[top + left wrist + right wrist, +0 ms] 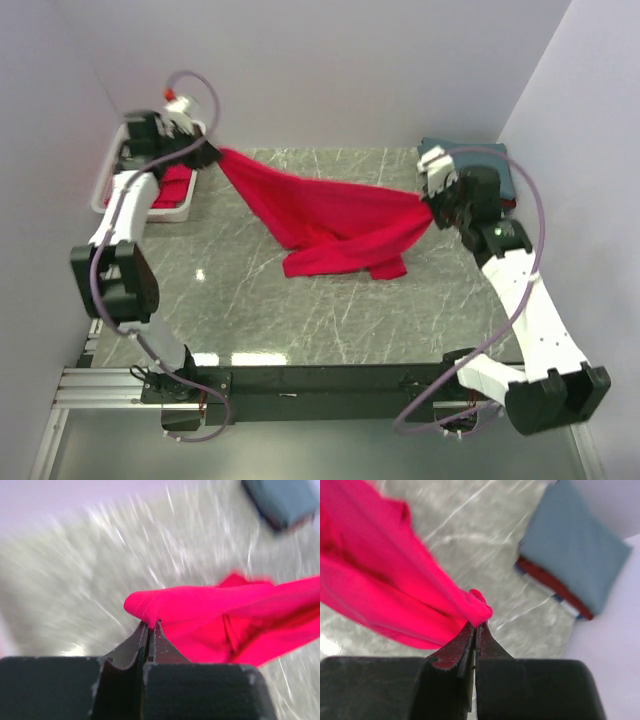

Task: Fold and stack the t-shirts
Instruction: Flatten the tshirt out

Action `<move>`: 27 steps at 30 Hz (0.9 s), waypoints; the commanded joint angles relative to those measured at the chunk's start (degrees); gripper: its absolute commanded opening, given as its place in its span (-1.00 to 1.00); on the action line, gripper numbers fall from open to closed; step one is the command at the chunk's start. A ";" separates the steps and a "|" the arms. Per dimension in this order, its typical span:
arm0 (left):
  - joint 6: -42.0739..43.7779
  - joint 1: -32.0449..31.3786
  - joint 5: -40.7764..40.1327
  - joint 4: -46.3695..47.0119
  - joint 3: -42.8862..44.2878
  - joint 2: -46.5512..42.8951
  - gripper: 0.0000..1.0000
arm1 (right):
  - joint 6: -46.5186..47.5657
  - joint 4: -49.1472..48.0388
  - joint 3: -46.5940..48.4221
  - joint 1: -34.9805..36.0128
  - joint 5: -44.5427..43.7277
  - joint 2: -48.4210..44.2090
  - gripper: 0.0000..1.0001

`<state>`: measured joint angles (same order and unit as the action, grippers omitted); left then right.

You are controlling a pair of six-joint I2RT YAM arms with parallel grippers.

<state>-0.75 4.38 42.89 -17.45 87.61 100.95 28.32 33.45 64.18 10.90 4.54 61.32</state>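
Observation:
A bright red t-shirt [330, 215] hangs stretched between my two grippers above the marble table, its lower part draping onto the surface. My left gripper [212, 152] is shut on one end of it near the far left; in the left wrist view the cloth [210, 615] is pinched at the fingertips [150, 625]. My right gripper [432, 203] is shut on the other end at the far right, the cloth [395, 595] bunched at its tips [476, 626]. A folded slate-blue t-shirt [575, 550] lies on a darker red one [550, 582] in the far right corner.
A white lattice basket [112, 170] with more red cloth [172, 188] stands at the far left under the left arm. Walls close in the table at the back and both sides. The folded stack [500, 165] sits just behind the right gripper.

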 commanded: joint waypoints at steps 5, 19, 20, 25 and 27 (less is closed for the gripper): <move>-1.97 3.09 1.85 3.02 10.29 -17.17 -0.99 | -2.12 0.73 29.91 -1.23 3.02 9.77 -1.00; -4.17 9.51 -10.90 10.86 10.92 -42.56 -0.99 | 11.05 3.11 39.98 -1.14 -2.25 -0.93 -1.00; -4.17 9.59 -11.42 10.77 10.13 -43.54 -0.99 | 11.23 3.20 39.18 -1.14 -1.73 -1.98 -1.00; -2.85 9.51 -13.71 9.63 9.77 -43.83 -0.99 | 12.55 0.57 33.82 -1.14 -1.55 -5.60 -1.00; -3.02 9.51 -14.06 9.81 9.59 -42.24 -0.99 | 12.99 -1.54 33.11 -1.14 -1.98 -3.68 -1.00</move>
<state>-4.73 13.37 33.50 -7.90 98.26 54.54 38.87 36.84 99.09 9.93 5.23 54.48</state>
